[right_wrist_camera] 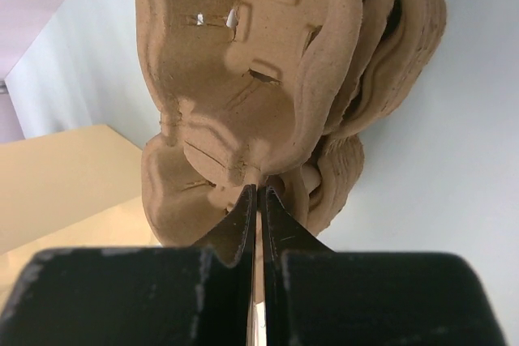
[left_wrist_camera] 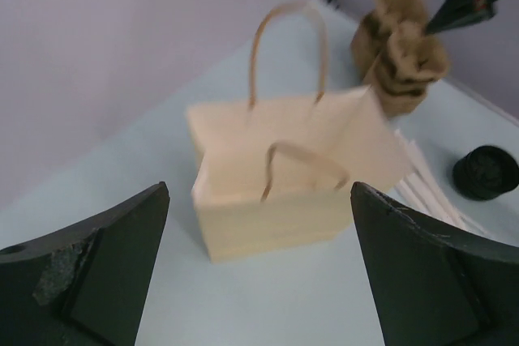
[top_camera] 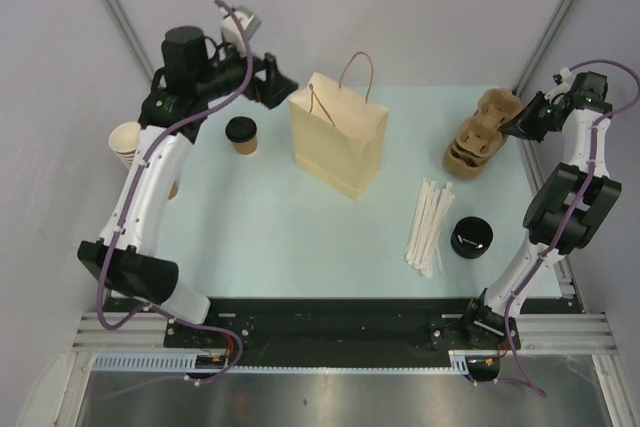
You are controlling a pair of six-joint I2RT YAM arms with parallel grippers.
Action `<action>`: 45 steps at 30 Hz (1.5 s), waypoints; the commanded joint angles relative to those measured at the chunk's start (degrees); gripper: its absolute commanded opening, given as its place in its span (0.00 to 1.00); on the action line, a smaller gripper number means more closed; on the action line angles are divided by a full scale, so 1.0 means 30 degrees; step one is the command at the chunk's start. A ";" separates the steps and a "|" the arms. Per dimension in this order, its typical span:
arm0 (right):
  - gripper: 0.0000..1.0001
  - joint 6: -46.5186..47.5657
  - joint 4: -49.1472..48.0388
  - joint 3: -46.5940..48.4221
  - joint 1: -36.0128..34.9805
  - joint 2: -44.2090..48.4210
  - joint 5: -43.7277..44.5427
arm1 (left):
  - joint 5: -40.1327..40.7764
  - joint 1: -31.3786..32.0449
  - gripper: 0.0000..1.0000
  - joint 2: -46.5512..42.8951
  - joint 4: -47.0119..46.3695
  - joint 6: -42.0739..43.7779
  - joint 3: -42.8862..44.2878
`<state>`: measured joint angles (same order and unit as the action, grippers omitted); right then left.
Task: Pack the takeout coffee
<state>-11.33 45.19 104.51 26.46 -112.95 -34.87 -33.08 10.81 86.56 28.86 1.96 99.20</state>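
Note:
The takeout coffee, a small tan paper cup (top_camera: pixel 241 135) with a black lid on it, stands on the table's left side. My left gripper (top_camera: pixel 283 90) is open and empty, above the table behind the cup and beside a standing paper bag (top_camera: pixel 338 135). In the left wrist view the bag (left_wrist_camera: pixel 284 176) fills the middle between the spread fingers (left_wrist_camera: pixel 97 273). A stack of brown moulded-pulp carrier trays (top_camera: pixel 480 139) sits at the far right. My right gripper (top_camera: pixel 512 125) is shut on the top tray's edge (right_wrist_camera: pixel 251 79), which is tilted up off the stack.
A tall stack of nested tan cups (top_camera: pixel 125 147) stands at the left edge. White paper-wrapped straws (top_camera: pixel 430 227) lie at the right front, with a stack of black lids (top_camera: pixel 471 237) beside them. Grey walls close in at the back.

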 commanded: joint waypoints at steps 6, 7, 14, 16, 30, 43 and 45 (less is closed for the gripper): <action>0.00 -0.0499 -0.1263 -0.0120 0.0028 0.0498 -0.1676 | 0.2236 0.7556 0.99 0.6002 0.1604 0.2953 1.0321; 0.00 -0.0558 -0.1525 -0.0091 0.0028 0.0558 -0.2054 | 0.2238 0.7791 0.99 0.6153 0.1339 0.2487 1.0410; 0.00 -0.0472 -0.2786 -0.0411 0.0028 0.2197 -0.4603 | 0.1565 0.7970 0.99 0.6127 0.0807 0.1251 1.0235; 0.00 -0.0209 -0.3256 -0.0763 -0.0059 0.3192 -0.5482 | 0.1593 0.7970 0.99 0.5658 0.1188 0.1661 1.0235; 0.00 0.9951 0.1108 -0.1553 -0.8020 1.0486 -0.0247 | 0.2649 0.7970 0.97 0.2552 0.3796 0.4093 0.9356; 0.00 1.3472 0.2895 -0.1789 -1.4793 1.3243 0.3507 | 0.2471 0.8702 0.79 0.3049 0.5673 0.5325 0.9238; 0.00 1.4001 0.3101 -0.1819 -1.5582 1.3448 0.4122 | 0.2443 0.8760 0.79 0.3166 0.5643 0.5296 0.9326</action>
<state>25.71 52.58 98.45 -16.32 -74.67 -26.52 -26.00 36.40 95.72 45.60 16.19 126.65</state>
